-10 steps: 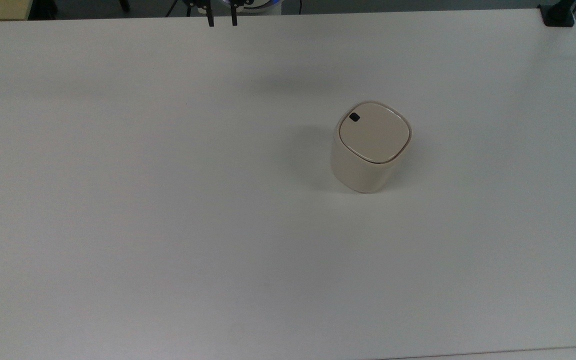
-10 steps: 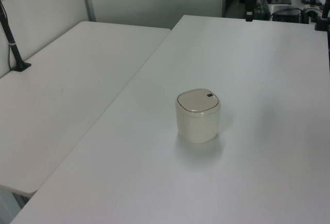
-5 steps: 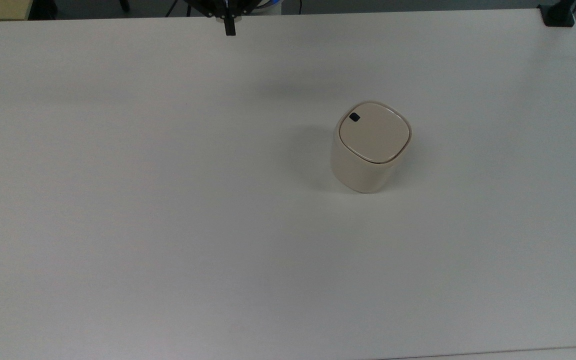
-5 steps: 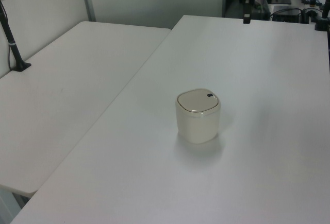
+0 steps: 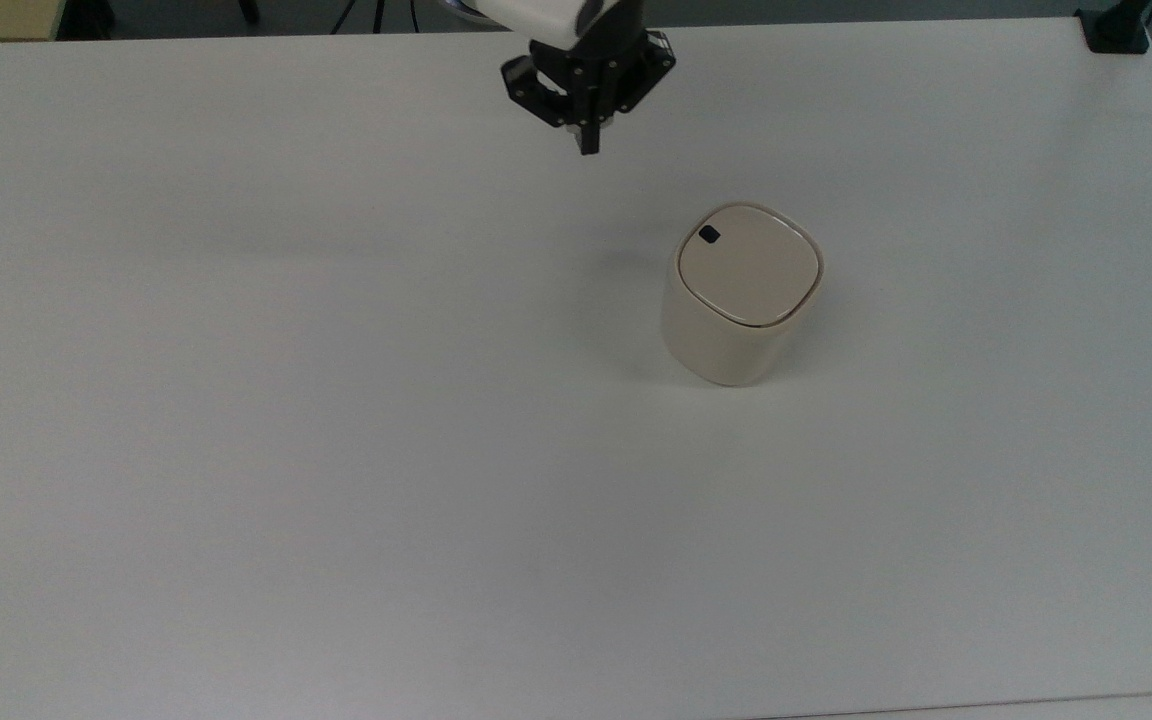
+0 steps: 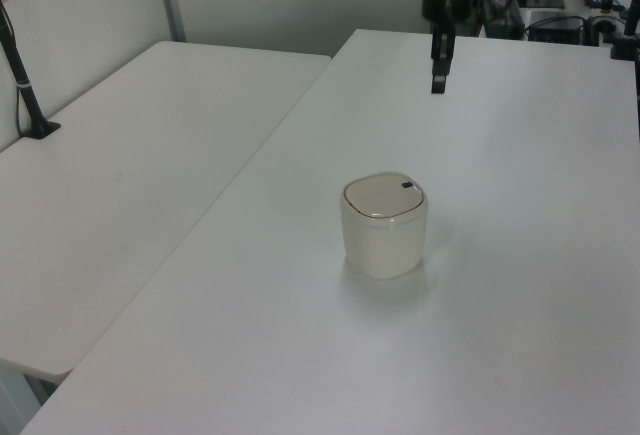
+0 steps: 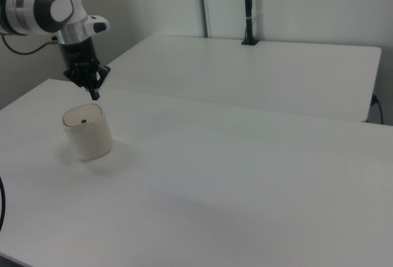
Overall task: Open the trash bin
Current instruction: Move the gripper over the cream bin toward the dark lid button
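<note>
White bench (image 5: 236,450) carrying a single object, seen from three cameras. The trash bin (image 5: 736,300) stands upright, well in from every edge of the bench, nearer the top view's right edge than its left and above mid-depth; its lid (image 5: 749,262) lies flat and shut. The gripper (image 5: 589,143) hangs above the bench surface between the bin and the top view's upper edge, apart from the bin, fingers pressed together into one narrow tip pointing down. The black button (image 5: 709,234) sits at the lid corner nearest the gripper. Judged step: approach to the button. To do it well, the joined fingertip should travel over that corner, centre on the button and descend vertically; a press landing on the lid panel, or a sideways push on the rim, would likely slide the light bin instead of releasing the lid
</note>
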